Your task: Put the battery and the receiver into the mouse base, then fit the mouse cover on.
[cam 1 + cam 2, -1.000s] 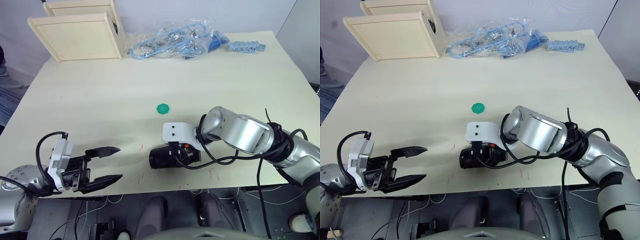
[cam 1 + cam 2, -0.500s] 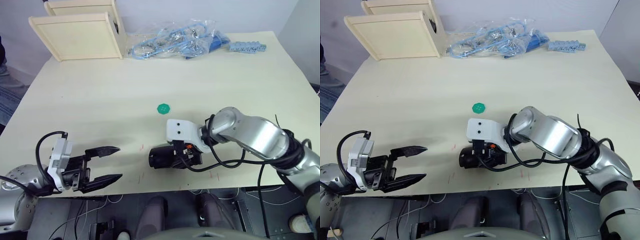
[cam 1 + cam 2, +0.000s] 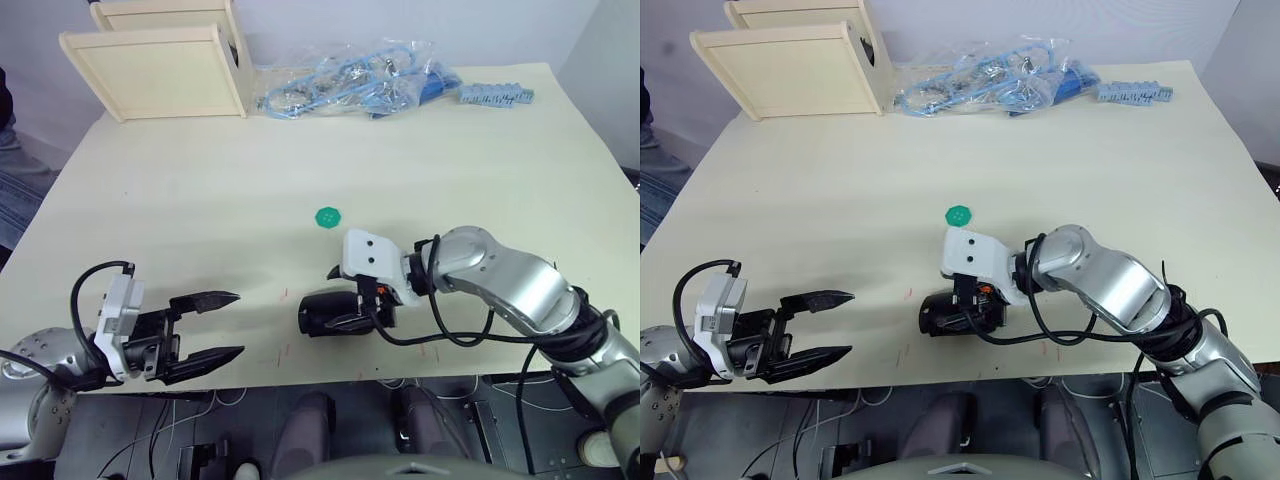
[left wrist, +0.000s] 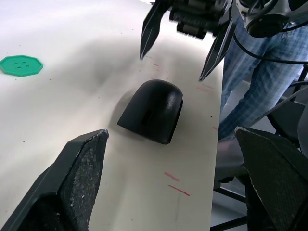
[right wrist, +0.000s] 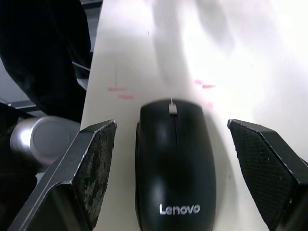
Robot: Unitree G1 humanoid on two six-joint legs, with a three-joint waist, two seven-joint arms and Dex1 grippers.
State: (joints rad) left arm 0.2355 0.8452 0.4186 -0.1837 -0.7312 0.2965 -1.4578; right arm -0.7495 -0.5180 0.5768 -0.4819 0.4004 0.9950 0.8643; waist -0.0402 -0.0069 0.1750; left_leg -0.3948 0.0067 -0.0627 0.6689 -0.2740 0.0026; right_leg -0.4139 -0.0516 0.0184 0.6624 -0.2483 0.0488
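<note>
A black mouse (image 3: 322,313) lies near the table's front edge, with its glossy mouse cover (image 5: 174,144) on top, scroll wheel and logo showing. The mouse base sits under the cover and its inside is hidden. The battery and the receiver are hidden. My right gripper (image 3: 345,298) is open, its fingers (image 4: 145,33) standing on either side of the mouse's rear end without touching it. My left gripper (image 3: 237,324) is open and holds nothing, about a hand's width to the left of the mouse (image 4: 153,110), pointing at it.
A green disc (image 3: 327,216) lies behind the mouse. At the back are a wooden box (image 3: 155,70), bags of blue cables (image 3: 350,85) and a blue strip (image 3: 495,95). A person's jeans (image 4: 260,72) show past the table's front edge.
My right arm has swung to the right and its gripper has drawn back a little from the mouse. The mouse and my left gripper have stayed put.
</note>
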